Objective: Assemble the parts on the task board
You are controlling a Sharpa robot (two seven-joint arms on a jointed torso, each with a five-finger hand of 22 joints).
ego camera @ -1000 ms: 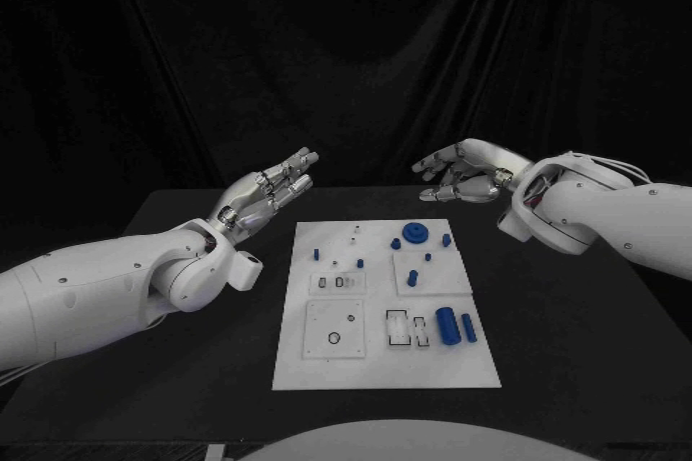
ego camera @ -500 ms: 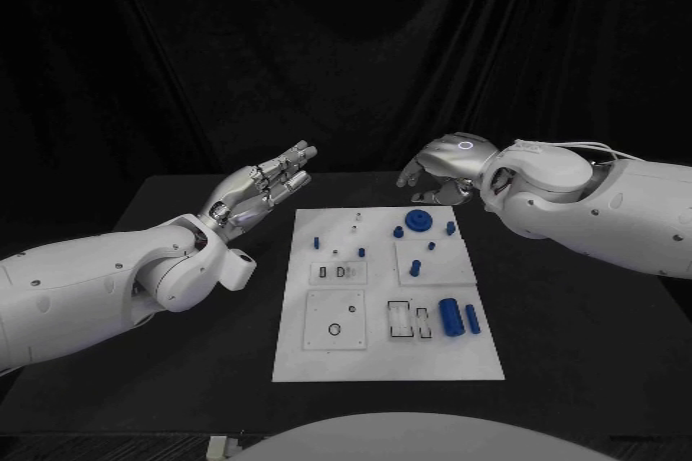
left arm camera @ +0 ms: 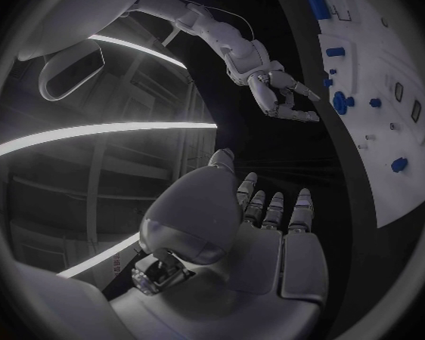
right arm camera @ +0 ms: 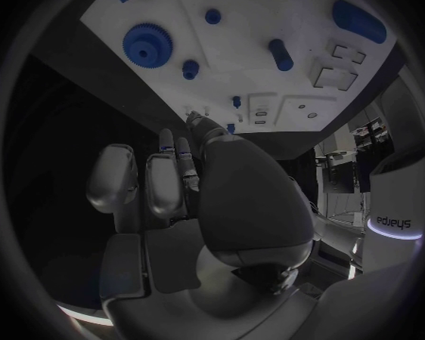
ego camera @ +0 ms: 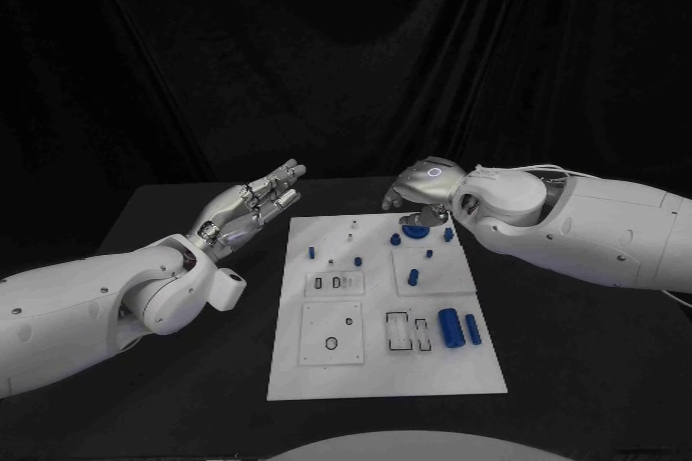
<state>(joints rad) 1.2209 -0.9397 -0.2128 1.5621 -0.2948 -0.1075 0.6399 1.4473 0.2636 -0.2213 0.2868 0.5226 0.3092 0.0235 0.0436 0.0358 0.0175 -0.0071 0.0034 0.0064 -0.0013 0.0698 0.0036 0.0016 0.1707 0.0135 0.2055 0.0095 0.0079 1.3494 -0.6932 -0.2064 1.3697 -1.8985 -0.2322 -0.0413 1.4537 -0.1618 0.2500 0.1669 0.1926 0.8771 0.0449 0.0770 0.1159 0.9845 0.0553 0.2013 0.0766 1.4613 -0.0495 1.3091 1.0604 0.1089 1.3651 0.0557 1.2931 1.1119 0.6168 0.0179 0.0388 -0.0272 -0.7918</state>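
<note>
Right hand [ego camera: 421, 193] moved over task board [ego camera: 387, 371]; gear [right arm camera: 147, 44] below.

I am looking at a white board [ego camera: 378, 371] lying on a black table [ego camera: 577, 331], carrying small blue parts, a blue gear [ego camera: 415, 231] among them. My two arms are showing white, and my left hand [ego camera: 248, 205] and right hand [ego camera: 415, 192] silver.

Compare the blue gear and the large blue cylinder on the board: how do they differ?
The blue gear is a round toothed disc at the task board's far edge, by the right hand. The large blue cylinder is long, smooth, lying nearer the robot. Both are blue and unheld.
</note>
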